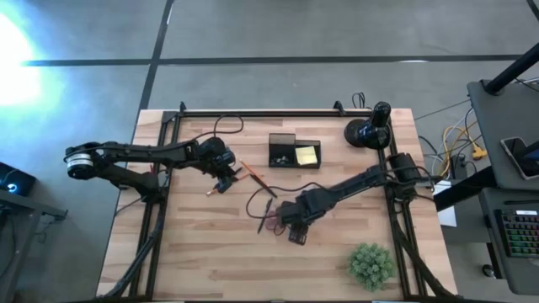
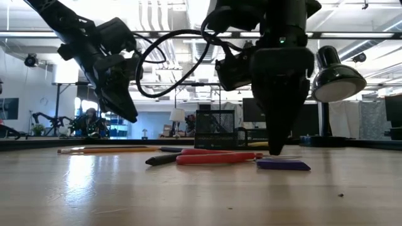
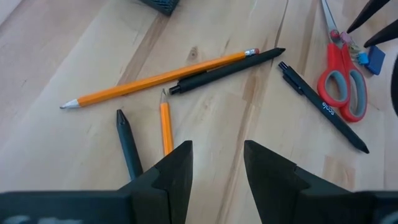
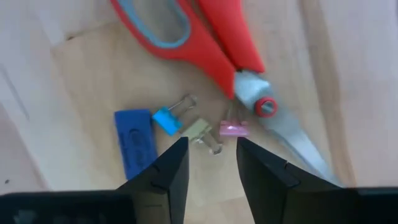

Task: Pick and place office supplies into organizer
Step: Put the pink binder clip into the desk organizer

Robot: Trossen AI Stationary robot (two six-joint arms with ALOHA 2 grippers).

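The right hand point(image 4: 208, 163), fingers spread a little and pinching nothing, hangs right over the small clips point(image 4: 200, 129) beside the red scissors point(image 4: 211, 43) on the counter point(image 4: 348, 74).

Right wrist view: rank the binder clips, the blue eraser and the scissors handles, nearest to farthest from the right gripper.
From the right gripper:
1. Binder clips: the cream clip lies just ahead of the gap between the fingers, the pink clip and blue clip flank it; too close to rank.
2. Blue eraser, off to one side.
3. Scissors handles, farthest.
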